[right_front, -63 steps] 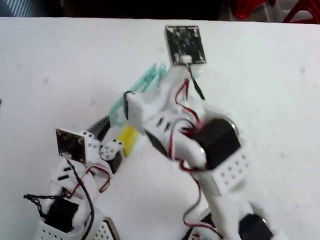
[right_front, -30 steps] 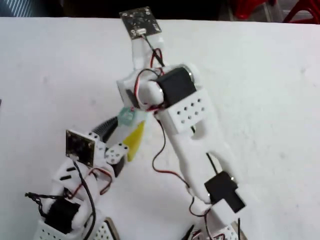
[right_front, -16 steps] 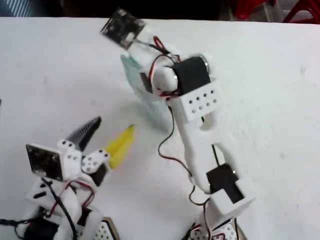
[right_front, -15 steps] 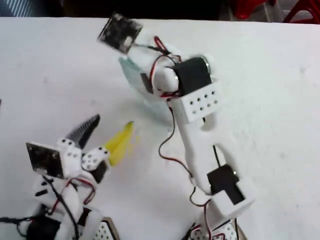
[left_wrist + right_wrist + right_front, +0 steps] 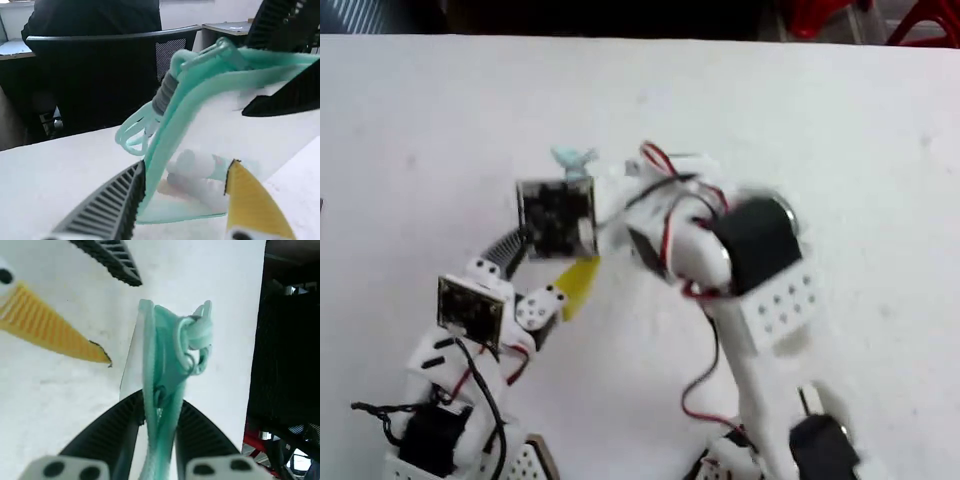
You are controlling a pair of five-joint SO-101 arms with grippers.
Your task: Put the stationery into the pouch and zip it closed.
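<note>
Swinging back to mid-frame, the right gripper [image 5: 159,401] is clamping the mint pouch [image 5: 572,158], mostly hiding beneath its camera board [image 5: 556,218]. Left gripper [image 5: 186,166] is gaping in front of the pouch; white contents [image 5: 195,175] are blurring.

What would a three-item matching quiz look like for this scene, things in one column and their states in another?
Things:
1. left end effector
2. right end effector
3. mint-green translucent plastic pouch

States:
A. has small whitish rounded items inside
B. open, both fingers short of the pouch
C. shut on the pouch's edge

Pairs: 1-B, 2-C, 3-A
</note>
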